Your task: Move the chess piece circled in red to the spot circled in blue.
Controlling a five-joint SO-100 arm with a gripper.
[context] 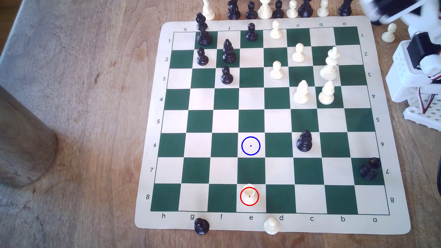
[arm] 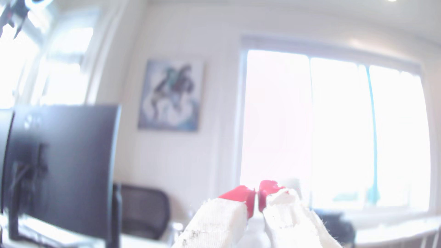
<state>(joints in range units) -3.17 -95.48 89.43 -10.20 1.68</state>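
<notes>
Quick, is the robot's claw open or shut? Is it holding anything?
Gripper: shut, red tips almost touching, holding nothing.

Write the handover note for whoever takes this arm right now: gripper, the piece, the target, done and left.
Gripper: red-tipped jaws closed together with nothing between them, raised and facing the room, not the board.
Chess piece: stands on the cream square ringed in red, file e, row 8, on the board edge nearest the exterior camera.
Spot: cream square ringed in blue, same file, row 6, bare; one green square lies between.
Done: nothing yet.
Left: bring the arm down over the board, open, grip the piece, carry it two squares along the file, release.
</notes>
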